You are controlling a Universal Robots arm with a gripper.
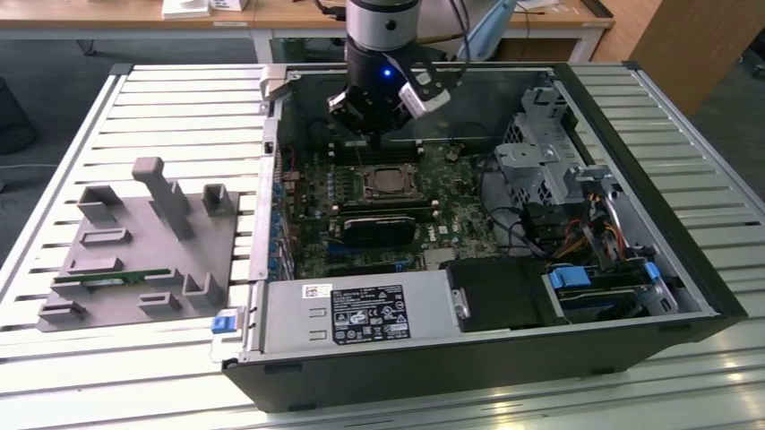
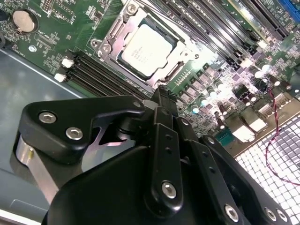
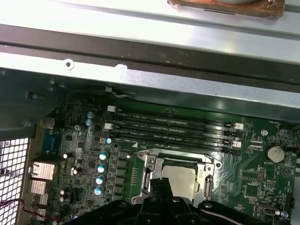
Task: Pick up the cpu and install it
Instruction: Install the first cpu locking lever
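The arm descends vertically in the exterior view, wrist straight, its black end effector [image 1: 371,134] pointing down with fingers [image 2: 163,101] pressed together.

My silver-grey cylindrical arm [image 1: 382,22] ends in a black wrist section with a small blue light, a pale grey boxy camera clipped beside it. In the second wrist view, the matte black gripper [image 2: 161,93] shows jointed links and bright silver screw heads.

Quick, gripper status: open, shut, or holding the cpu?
Gripper: fingers together, shut, holding nothing; it hangs above the cpu, which lies in the motherboard socket.
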